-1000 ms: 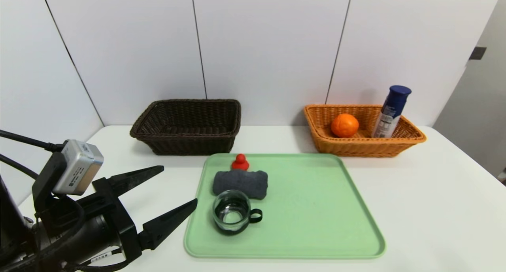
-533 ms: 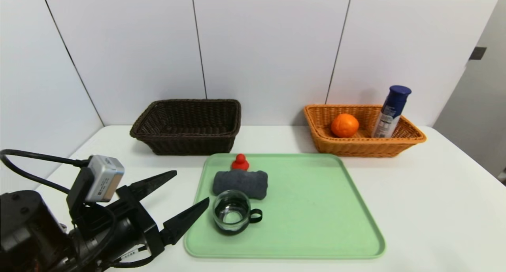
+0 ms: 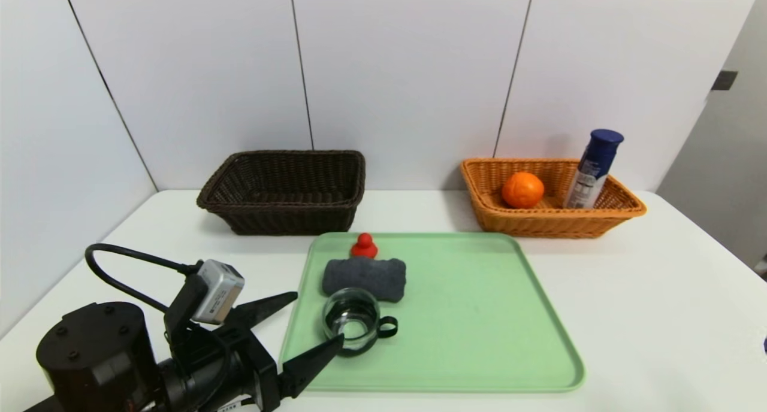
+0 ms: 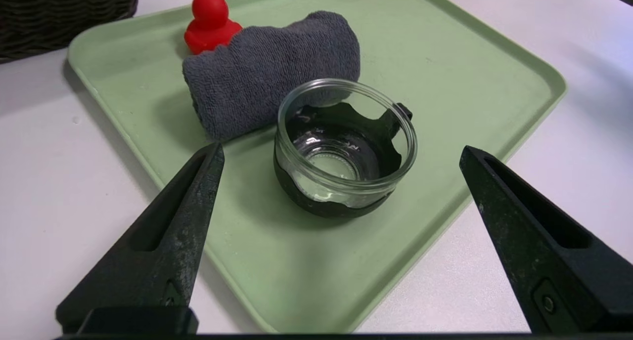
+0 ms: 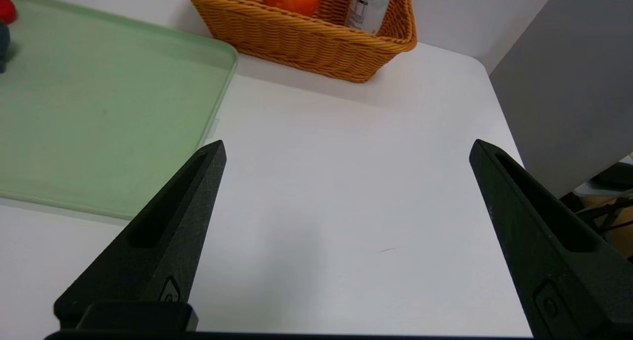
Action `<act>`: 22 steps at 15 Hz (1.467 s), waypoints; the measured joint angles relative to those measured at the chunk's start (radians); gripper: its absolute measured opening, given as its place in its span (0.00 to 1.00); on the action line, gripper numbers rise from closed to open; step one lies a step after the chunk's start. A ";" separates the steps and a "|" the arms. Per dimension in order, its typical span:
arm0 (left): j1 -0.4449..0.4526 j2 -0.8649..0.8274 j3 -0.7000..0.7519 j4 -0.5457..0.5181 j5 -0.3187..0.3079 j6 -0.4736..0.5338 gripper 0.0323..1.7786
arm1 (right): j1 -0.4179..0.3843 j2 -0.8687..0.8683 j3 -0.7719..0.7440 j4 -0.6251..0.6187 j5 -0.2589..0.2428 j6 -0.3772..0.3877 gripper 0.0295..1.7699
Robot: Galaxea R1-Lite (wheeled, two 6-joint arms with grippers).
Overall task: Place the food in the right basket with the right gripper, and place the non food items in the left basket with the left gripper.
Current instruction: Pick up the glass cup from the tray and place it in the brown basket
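Left gripper: spread wide at the near-left corner of the tray, holding nothing; fingertips straddling the glass cup, likely lined up for a grasp.
Glass cup: upright near the tray's front-left, dark sleeve around the base, handle turned away from the gripper; between the two fingertips in the left wrist view but not touched.
Grey towel: rolled, lying just behind the cup, touching or nearly so; close enough to get nudged during a grasp.
Red toy: small, duck-like, behind the towel at the tray's far edge.
Green tray: middle of the white table, right half bare.
Left basket: dark wicker, far left, nothing seen inside; destination for cup, towel and toy.
Right basket: orange wicker, far right, holding an orange and a blue-capped bottle; food part seemingly done.
Right gripper: spread wide, holding nothing, idle over bare table near the tray's right side.
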State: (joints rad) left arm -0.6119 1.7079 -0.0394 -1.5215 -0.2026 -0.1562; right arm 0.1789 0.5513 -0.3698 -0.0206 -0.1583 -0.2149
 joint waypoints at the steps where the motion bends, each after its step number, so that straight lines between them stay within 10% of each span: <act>1: -0.003 0.013 -0.001 0.000 0.001 0.003 0.95 | 0.000 0.003 0.000 0.000 0.000 0.000 0.96; 18: -0.094 0.134 -0.045 0.000 0.006 0.016 0.95 | 0.000 0.018 -0.024 0.000 0.001 0.007 0.96; 22: -0.092 0.169 -0.097 0.000 0.117 0.048 0.95 | 0.000 0.016 -0.027 0.000 0.001 0.007 0.96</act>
State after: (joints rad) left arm -0.7043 1.8772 -0.1360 -1.5215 -0.0855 -0.1085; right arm 0.1789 0.5670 -0.3964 -0.0202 -0.1572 -0.2081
